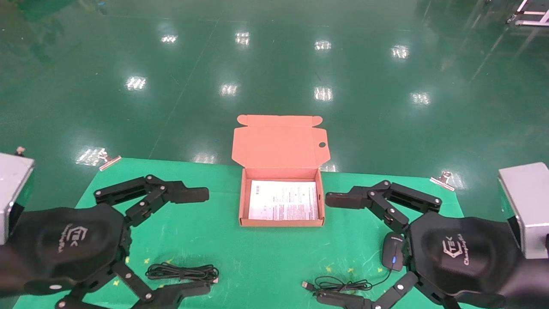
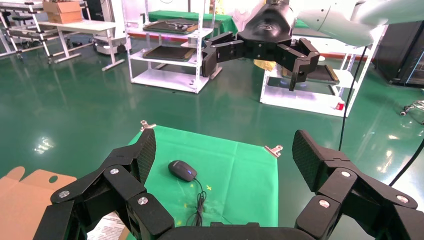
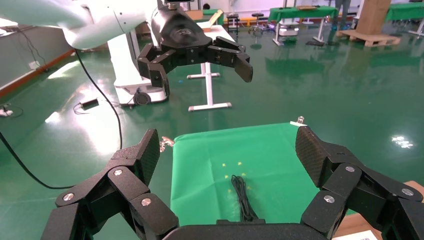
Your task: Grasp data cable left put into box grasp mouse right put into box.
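Green cloth covers our table (image 1: 266, 262). From the head, the data cable (image 1: 182, 271) lies sideways between our left gripper's (image 1: 195, 241) wide, empty fingers, left of the open box (image 1: 281, 201). Our right gripper (image 1: 336, 249), wide and empty too, moves high above the table. The left wrist sees the mouse (image 2: 182, 170) far across. The right wrist sees the cable (image 3: 241, 197) lying lengthwise ahead.
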